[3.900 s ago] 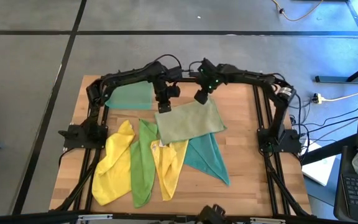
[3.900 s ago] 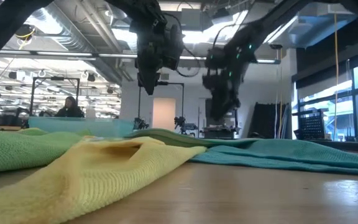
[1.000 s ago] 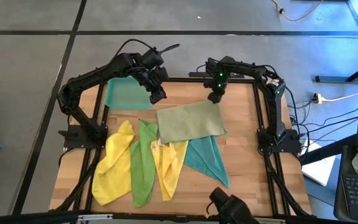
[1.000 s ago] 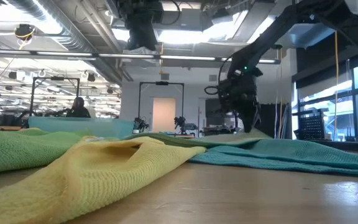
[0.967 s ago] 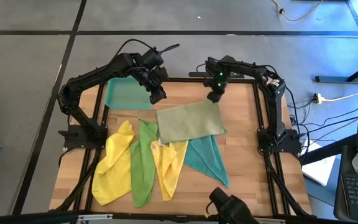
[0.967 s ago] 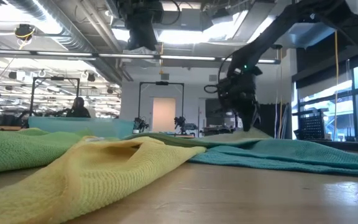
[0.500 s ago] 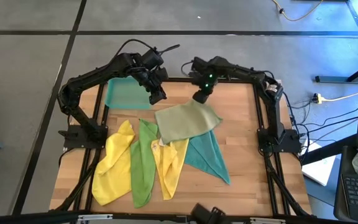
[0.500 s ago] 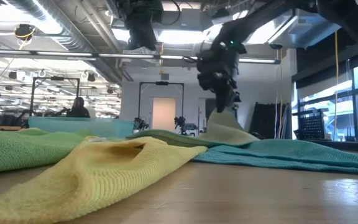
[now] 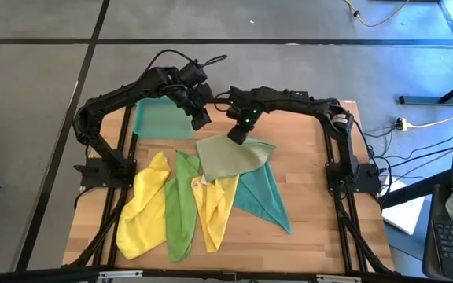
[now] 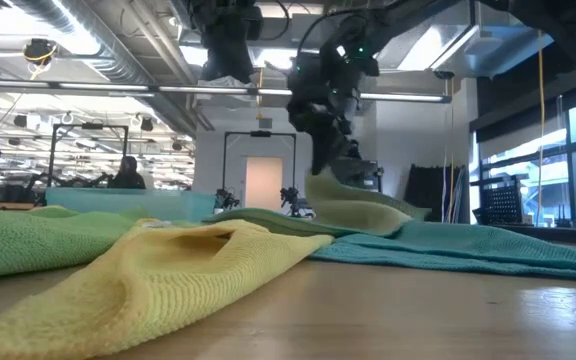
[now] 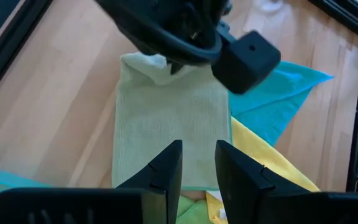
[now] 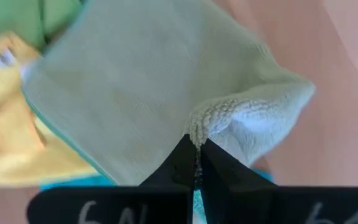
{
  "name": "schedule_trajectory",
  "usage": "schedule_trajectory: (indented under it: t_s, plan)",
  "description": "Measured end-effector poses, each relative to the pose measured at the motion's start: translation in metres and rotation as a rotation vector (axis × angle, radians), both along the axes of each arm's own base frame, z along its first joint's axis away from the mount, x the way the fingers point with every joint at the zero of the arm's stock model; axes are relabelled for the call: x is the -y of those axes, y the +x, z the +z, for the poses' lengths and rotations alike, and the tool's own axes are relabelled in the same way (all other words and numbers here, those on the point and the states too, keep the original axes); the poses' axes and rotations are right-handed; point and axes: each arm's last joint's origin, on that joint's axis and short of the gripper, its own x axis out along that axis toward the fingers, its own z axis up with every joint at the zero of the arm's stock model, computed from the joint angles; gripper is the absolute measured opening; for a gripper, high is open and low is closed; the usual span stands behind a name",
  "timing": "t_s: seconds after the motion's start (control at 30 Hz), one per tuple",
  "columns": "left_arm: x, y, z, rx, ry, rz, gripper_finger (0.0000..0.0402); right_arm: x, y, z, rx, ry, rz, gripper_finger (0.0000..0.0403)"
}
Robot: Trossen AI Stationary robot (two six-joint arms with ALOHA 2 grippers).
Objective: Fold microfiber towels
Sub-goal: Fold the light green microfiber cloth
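Note:
The pale olive-green towel [image 9: 230, 159] lies at the table's middle; its near edge rests on a yellow towel [image 9: 215, 208] and the teal towel [image 9: 262, 196]. A bright green towel [image 9: 181, 206] and a second yellow one [image 9: 144, 208] lie to the left. My right gripper [image 9: 237, 135] is shut on the olive towel's corner, above its far edge. My left gripper [image 9: 199, 120] hovers just left of it, above the table. Its fingers stand slightly open [image 11: 199, 149] with nothing between them. My right gripper pinches the olive towel's far right corner [image 12: 199, 127] between its two fingers. The fingers come from above, slanting down. That corner is lifted clear of the table [image 10: 320, 182], and the cloth curves down from it. The rest lies flat.
A translucent teal tray [image 9: 162, 119] sits at the far left, beside my left gripper. Black frame rails [image 9: 338, 181] run along both sides of the table. Bare wood [image 9: 301, 141] shows to the right of the olive towel.
My right gripper has gone toward the table's left edge and up, holding the olive towel's far right corner. That corner has lifted and the towel's right part has bent over toward its left; the left edge has stayed in place.

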Motion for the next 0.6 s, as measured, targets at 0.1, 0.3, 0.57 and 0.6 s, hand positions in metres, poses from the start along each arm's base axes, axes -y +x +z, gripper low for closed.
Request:
schedule_trajectory:
  t_s: [0.1,0.3,0.57,0.6]
  plan:
    - [0.001,-0.002,0.0,-0.009,-0.008,0.002,0.0089,-0.003,0.008,0.002,0.054,0.01,-0.076,0.0013]
    - [0.006,-0.008,0.001,-0.045,-0.016,-0.037,0.0089,-0.004,0.028,0.006,0.204,0.033,-0.213,0.0013]
    - [0.012,-0.018,0.006,-0.068,0.022,-0.119,0.0089,-0.012,0.056,-0.012,0.303,0.112,-0.346,0.0013]
    - [0.011,-0.019,0.006,-0.067,0.028,-0.127,0.0089,-0.014,0.06,-0.018,0.301,0.124,-0.352,0.0013]
